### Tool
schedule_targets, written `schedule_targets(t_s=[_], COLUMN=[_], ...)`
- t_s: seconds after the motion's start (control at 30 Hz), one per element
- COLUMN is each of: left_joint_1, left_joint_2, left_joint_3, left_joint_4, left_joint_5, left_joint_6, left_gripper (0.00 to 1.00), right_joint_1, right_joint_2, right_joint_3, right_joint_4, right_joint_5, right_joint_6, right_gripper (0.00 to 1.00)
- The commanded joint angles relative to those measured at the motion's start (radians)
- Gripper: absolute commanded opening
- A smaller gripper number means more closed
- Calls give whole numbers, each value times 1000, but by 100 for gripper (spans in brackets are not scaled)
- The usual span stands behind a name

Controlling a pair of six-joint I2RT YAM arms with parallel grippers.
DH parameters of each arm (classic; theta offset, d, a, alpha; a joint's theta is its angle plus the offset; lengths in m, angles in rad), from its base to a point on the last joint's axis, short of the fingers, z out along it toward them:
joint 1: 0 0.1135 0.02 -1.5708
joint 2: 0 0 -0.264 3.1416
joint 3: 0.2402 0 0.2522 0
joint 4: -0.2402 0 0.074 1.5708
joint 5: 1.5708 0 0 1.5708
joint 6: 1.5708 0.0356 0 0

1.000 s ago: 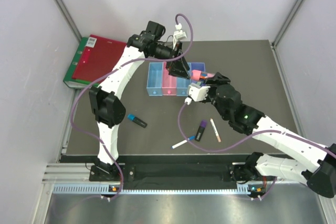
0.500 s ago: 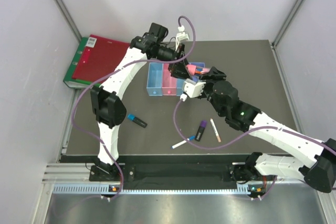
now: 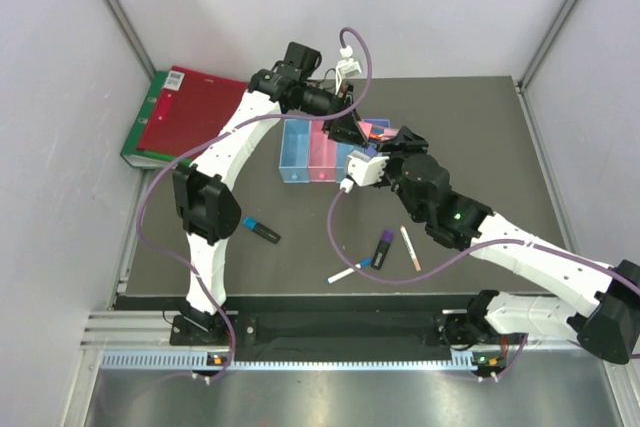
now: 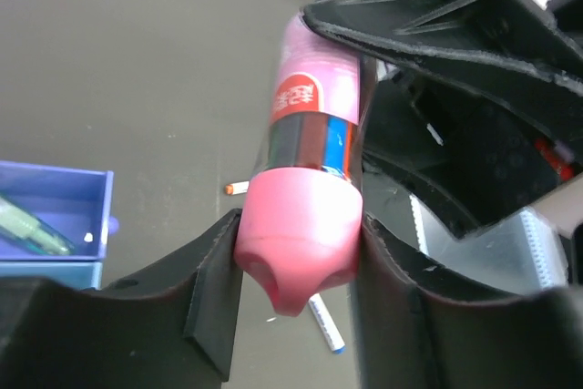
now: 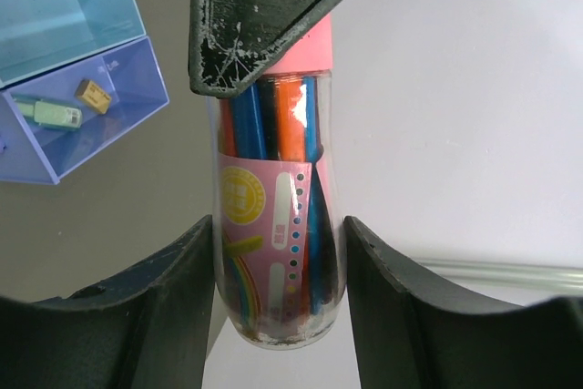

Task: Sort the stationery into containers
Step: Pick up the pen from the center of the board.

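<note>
Aloft near the bins (image 3: 296, 147) — pink-capped bottle (image 3: 372, 130); blue highlighter (image 3: 262, 231), purple highlighter (image 3: 382, 247) lying flat

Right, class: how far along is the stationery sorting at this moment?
Done: a green marker and a tiny tan block lie in the purple-blue translucent plastic bin. In hand: the left hand grips the cap of the pink-capped clear bottle, the right hand its body. Left to sort: blue-black highlighter, purple-black highlighter, white blue-capped pen, thin pinkish pen.

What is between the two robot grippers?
A pink-capped bottle. The left gripper pinches its pink cap, seen in the left wrist view. The right gripper clamps its clear body, seen in the right wrist view.
</note>
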Motion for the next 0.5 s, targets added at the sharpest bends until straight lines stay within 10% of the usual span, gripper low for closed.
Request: schedule_targets(t_s=[0.0,0.27,0.4,0.47], left_joint_1=[-12,-14,-17,-18], left_joint_2=[-39,-59,-84,-93], left_joint_3=[5,-4,-27,-37], left_joint_4=[49,63,78,84], left_joint_5=[27,47,34,21], left_joint_6=[-10,-20,-26,-36], left_gripper=[17,0,0,0], right_joint_1=[19,21,22,22], right_joint_2=[3,19,25,22], right_joint_3=[56,56,48,40], right_joint_4=[94,99,96,90], right_joint_5=[4,4,-2,-10], right_joint_6=[-9,-16,-20,-21], right_gripper=[0,3,72,89])
